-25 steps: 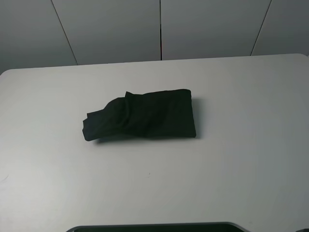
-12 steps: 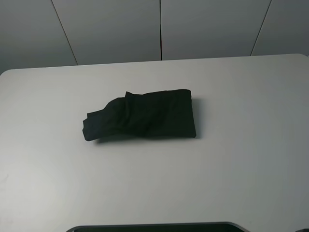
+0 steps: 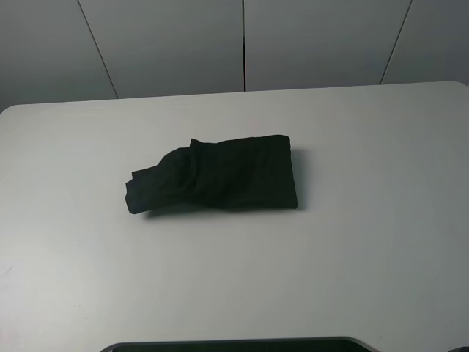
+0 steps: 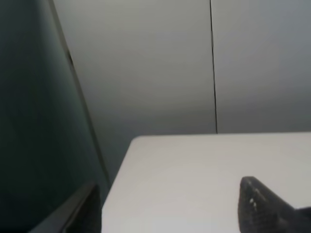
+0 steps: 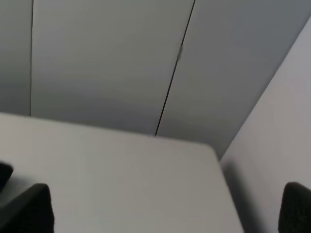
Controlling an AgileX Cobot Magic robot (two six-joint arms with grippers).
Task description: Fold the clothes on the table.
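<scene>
A black garment (image 3: pixel 216 176) lies folded into a rough rectangle near the middle of the white table (image 3: pixel 352 242); its left end is bunched and uneven. Neither arm shows in the exterior high view. In the left wrist view my left gripper (image 4: pixel 172 208) is open and empty, its fingertips (image 4: pixel 260 206) wide apart above a table corner. In the right wrist view my right gripper (image 5: pixel 163 208) is open and empty, with one fingertip (image 5: pixel 31 208) at each side of the frame. A small dark patch (image 5: pixel 5 172) at that view's edge may be the garment.
Grey wall panels (image 3: pixel 242 44) stand behind the table's far edge. A dark flat edge (image 3: pixel 234 345) shows at the near side of the table.
</scene>
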